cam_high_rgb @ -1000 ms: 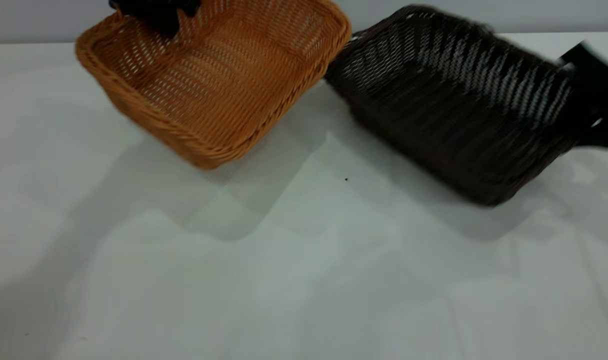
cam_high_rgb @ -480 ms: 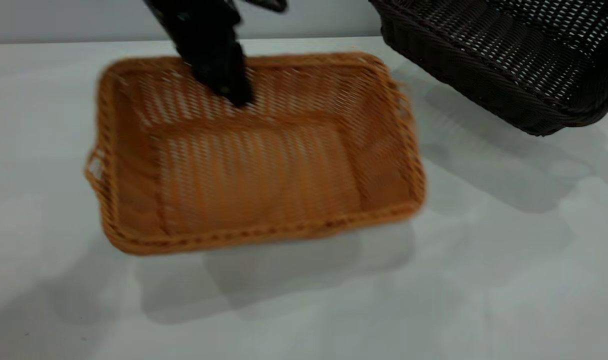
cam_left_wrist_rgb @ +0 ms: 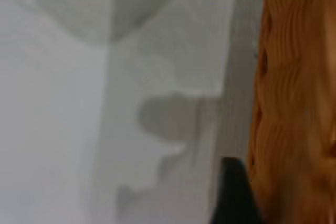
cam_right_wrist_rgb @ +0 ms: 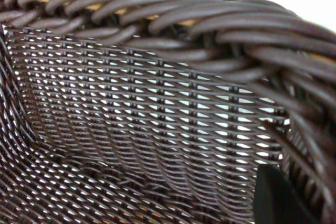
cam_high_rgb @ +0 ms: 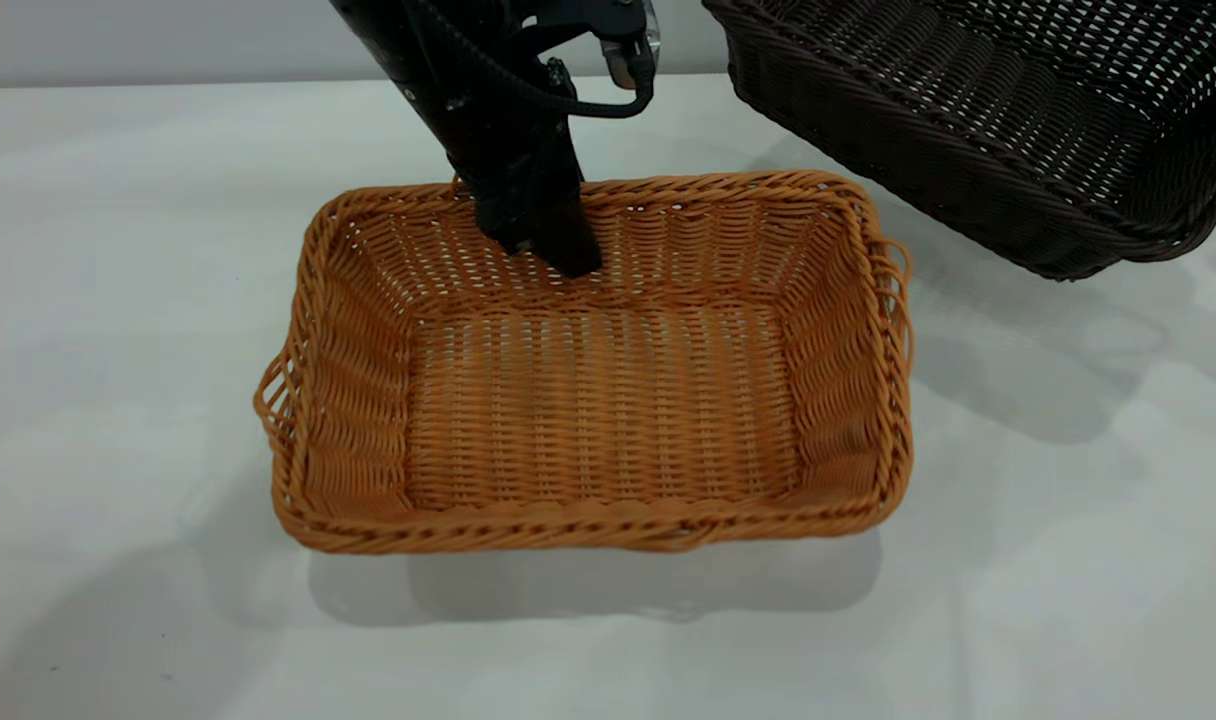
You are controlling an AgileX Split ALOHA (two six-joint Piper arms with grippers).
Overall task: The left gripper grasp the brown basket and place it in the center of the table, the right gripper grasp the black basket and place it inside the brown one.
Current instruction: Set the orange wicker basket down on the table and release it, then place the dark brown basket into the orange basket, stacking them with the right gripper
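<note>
While the brown basket [cam_high_rgb: 588,370] is sitting flat on the white surface [cam_high_rgb: 118,250] near its middle, we are watching the left end effector [cam_high_rgb: 548,235] opening at the basket's far wall, one finger reaching down inside and the other behind the rim. Our wrist view agrees: a dark fingertip [cam_left_wrist_rgb: 233,192] is showing right against the orange weave [cam_left_wrist_rgb: 294,103], with bare surface beside it. So we are calling that end effector opening on the brown basket, letting go of the rim and leaving the floor of the basket open for what is coming.

Up at the right, the black basket [cam_high_rgb: 978,120] is hanging tilted above the surface, well apart from the brown one, its shadow falling below it. We are not seeing the right end effector from outside, but its own camera is staring into the dark weave [cam_right_wrist_rgb: 147,129] with a black finger [cam_right_wrist_rgb: 278,195] just inside the braided rim, so we are judging it clamped on that wall.

We are reading this as the placing step nearly done, release under way. The black basket is needing to level out before going in, or a corner could catch.
</note>
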